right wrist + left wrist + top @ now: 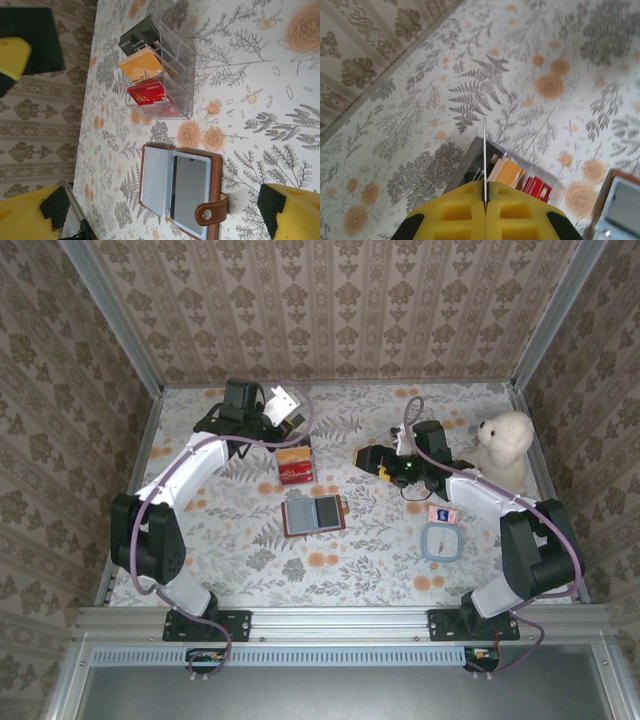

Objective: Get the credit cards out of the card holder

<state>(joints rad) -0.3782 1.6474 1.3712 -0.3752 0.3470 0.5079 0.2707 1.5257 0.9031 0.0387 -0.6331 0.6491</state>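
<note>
The brown leather card holder lies open and flat at the table's middle, its bluish-grey inner face up. A dark card sits in its strap-side half. My left gripper hangs at the back left, shut on a thin white card that I see edge-on between the yellow pads. Under that card stands a clear box of orange and red cards. My right gripper hovers open to the right of the box, and its fingers are spread wide behind and to the right of the holder.
The clear card box stands just behind the holder. A white teddy bear sits at the right edge. A round pale-blue device with a pink card lies at the front right. Wallpapered walls close off three sides.
</note>
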